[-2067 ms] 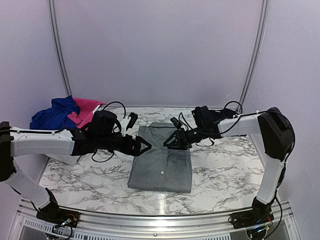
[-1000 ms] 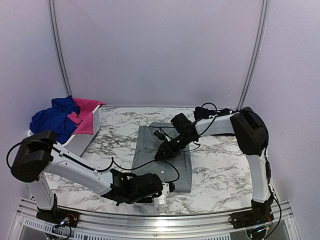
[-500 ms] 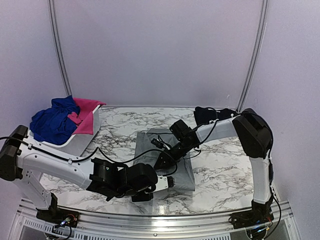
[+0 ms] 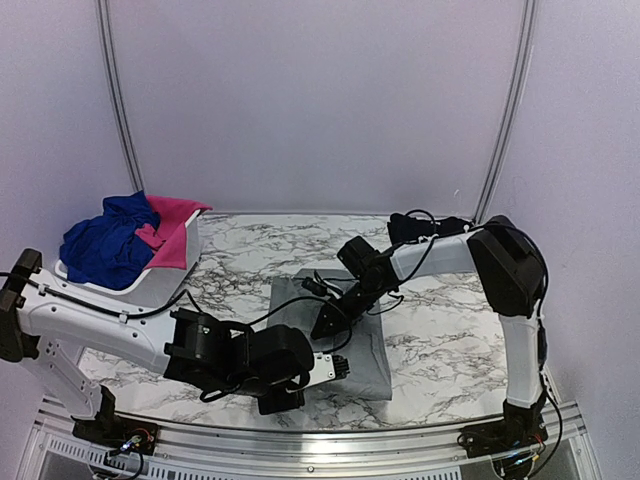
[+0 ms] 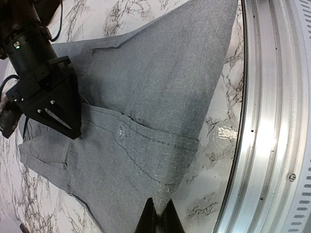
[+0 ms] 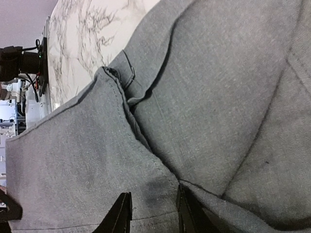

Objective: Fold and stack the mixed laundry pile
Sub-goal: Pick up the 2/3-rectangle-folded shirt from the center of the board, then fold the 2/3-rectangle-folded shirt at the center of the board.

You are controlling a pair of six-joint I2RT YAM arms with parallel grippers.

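Note:
A grey collared button shirt (image 4: 362,345) lies folded on the marble table. My left gripper (image 4: 342,367) sits at the shirt's near edge and is shut on the hem; in the left wrist view its fingertips (image 5: 159,213) pinch the grey cloth (image 5: 146,97). My right gripper (image 4: 322,325) presses down on the middle of the shirt, its jaws apart with flat grey cloth (image 6: 218,97) between them (image 6: 153,213). The rest of the mixed laundry pile, a royal blue piece (image 4: 100,245) and a hot-pink piece (image 4: 175,225), lies heaped in the basket at the far left.
The white plastic basket (image 4: 150,287) stands at the table's left edge. A metal rail (image 4: 320,435) runs along the near edge, close to the left gripper (image 5: 272,121). The right gripper's black body (image 5: 46,92) shows in the left wrist view. Curved poles and pale walls stand behind.
The left gripper has shut on the shirt's near hem. The shirt's far edge has drawn nearer, and the right gripper has come slightly nearer with it.

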